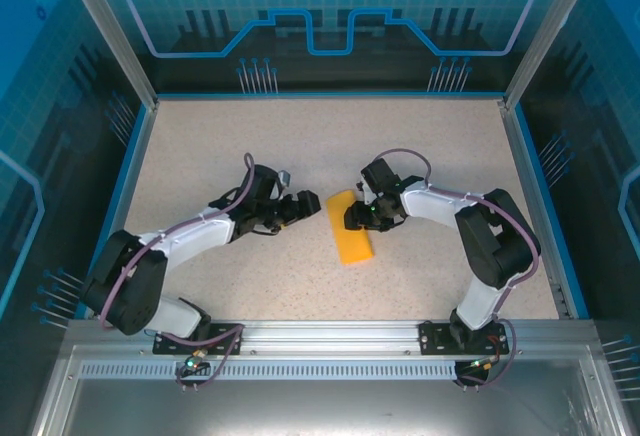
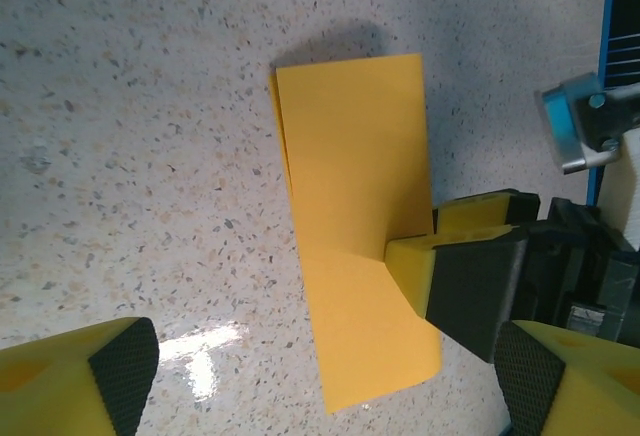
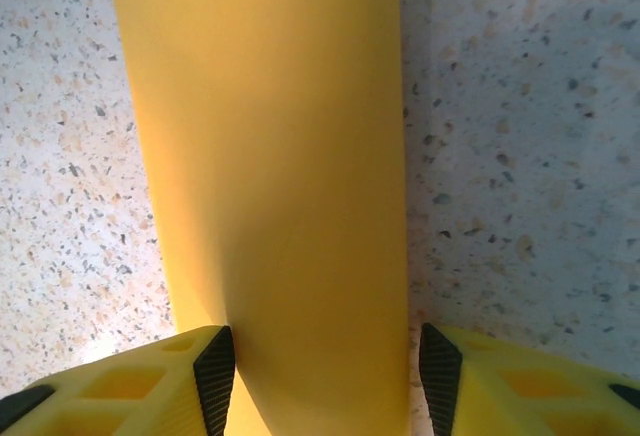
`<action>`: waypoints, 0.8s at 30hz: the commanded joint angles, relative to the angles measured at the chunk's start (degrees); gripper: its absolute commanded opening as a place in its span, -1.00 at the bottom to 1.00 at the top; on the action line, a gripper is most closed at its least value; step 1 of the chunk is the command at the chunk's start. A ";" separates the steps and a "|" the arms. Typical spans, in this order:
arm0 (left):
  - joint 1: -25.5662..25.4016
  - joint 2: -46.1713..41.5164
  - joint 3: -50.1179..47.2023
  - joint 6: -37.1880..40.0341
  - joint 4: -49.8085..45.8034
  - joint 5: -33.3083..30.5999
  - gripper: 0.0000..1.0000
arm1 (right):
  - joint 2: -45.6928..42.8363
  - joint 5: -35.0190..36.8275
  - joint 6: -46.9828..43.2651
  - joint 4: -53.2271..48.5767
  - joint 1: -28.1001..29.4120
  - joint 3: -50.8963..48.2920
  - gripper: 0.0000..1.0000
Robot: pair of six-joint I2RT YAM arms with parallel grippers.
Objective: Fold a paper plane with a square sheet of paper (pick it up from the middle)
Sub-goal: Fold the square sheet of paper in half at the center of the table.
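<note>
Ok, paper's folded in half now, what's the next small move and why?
Probably bring the open left gripper onto the long edge of the paper facing it and press it flat. The paper lies folded on the table, its layers part slightly there, and the right gripper sits at the other side, jaws apart.

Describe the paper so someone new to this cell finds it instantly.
Look at the speckled beige table inside the blue-walled cell. Near its middle, between the left pincer and the right pincer, lies the sheet of paper. It is folded into a long narrow strip, the one flat, bright orange-yellow thing on the pale tabletop.
</note>
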 commanded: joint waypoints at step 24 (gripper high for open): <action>-3.77 9.08 4.95 -5.72 3.95 -3.08 0.48 | 7.19 2.72 -8.34 -5.58 -0.24 0.75 0.16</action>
